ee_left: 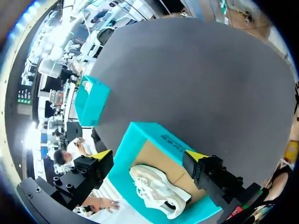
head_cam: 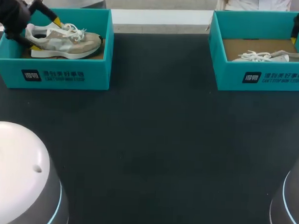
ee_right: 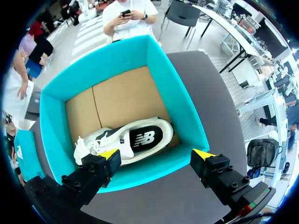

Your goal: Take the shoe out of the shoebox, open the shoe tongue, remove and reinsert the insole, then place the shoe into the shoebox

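Nearest to us sit the smooth, rounded white and grey shells of our left arm base point(head_cam: 19, 171) and right arm base point(head_cam: 291, 205), on a matt black table point(head_cam: 153, 141).

Our left gripper point(head_cam: 45, 34) point(ee_left: 148, 155) stands wide open, black blocky fingers with yellow tips. The heel of the left shoe point(head_cam: 63, 40) point(ee_left: 156, 191) lies between and under them. This shoe is a low trainer in beige and pale grey with a thick white sole and loose white laces. It stands upright on its sole inside the left box point(head_cam: 67, 74) point(ee_left: 126, 149). Its long axis runs along the box's front wall, toe away from the gripper.

Both boxes are open, rectangular and teal, with a brown cardboard floor.

Our right gripper point(ee_right: 156, 154) is also wide open and holds nothing. It hangs over the near wall of the right box point(head_cam: 261, 76) point(ee_right: 51, 121). Just ahead of its fingers the right shoe point(head_cam: 262, 57) point(ee_right: 131, 140) stands upright on its sole, white with a black insole and its laces bunched at one end. It lies lengthwise along that wall, and we cannot tell which way the toe points.
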